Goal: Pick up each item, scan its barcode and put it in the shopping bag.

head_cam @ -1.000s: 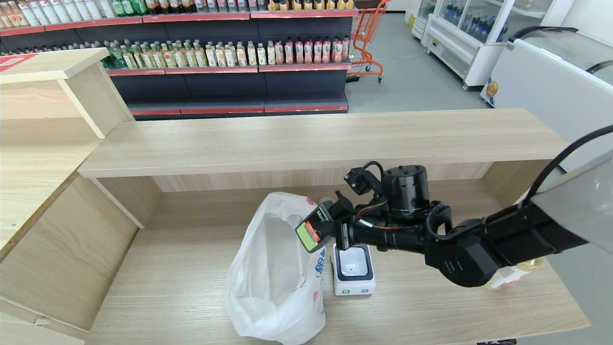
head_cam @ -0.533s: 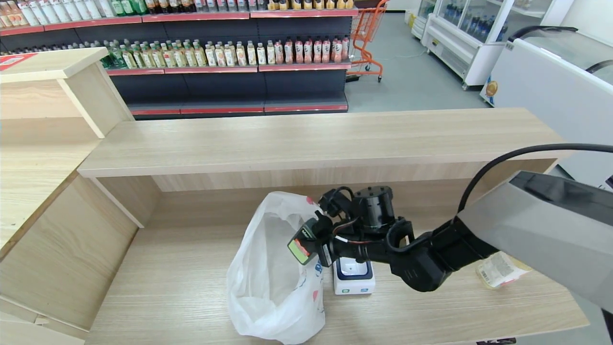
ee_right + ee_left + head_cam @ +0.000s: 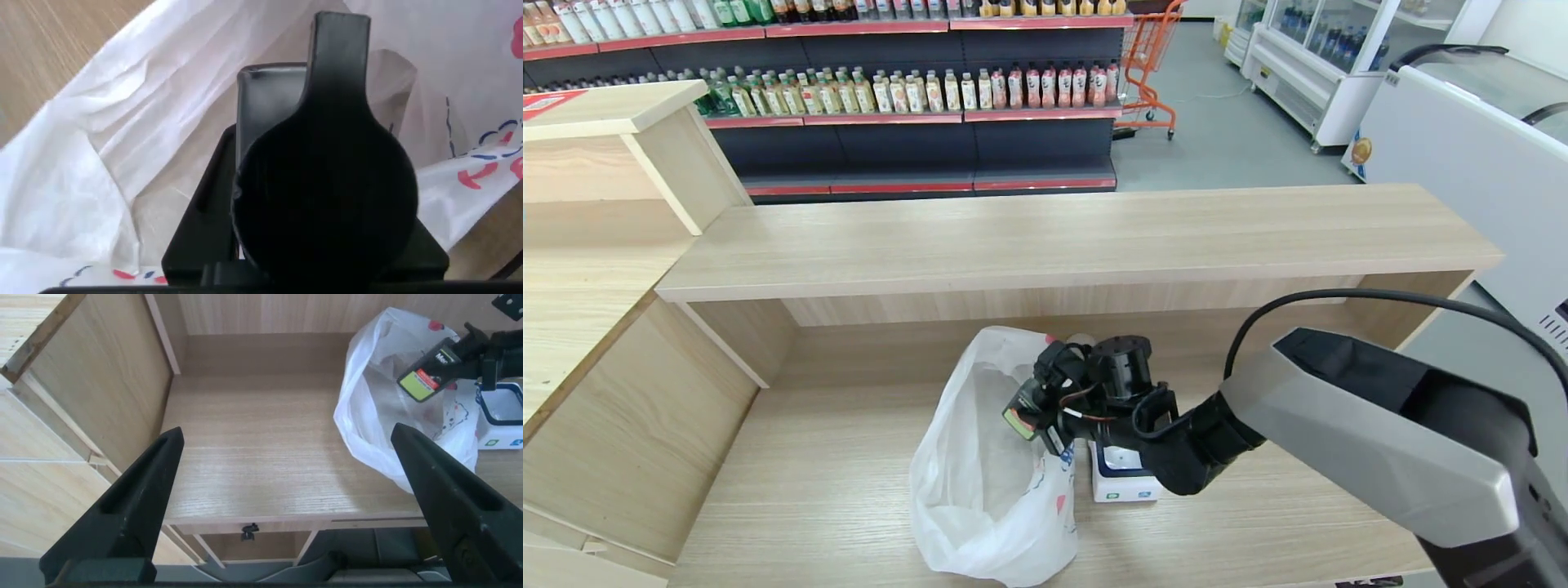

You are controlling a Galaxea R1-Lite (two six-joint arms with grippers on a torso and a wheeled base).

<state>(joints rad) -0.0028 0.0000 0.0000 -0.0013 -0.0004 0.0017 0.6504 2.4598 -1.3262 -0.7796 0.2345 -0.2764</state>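
Dark pack [image 3: 1018, 418], green-red face — aslant above open white shopping bag [image 3: 980, 498]

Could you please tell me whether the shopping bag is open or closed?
Open. The shopping bag gapes wide, its inside visible beneath the item in the right hand.

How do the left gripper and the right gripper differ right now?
The left gripper is open and empty; the right gripper is shut on the item. The left gripper is off to the side of the shopping bag, facing bare counter; the right gripper is at the bag's mouth, beside the scanner. Both are black.
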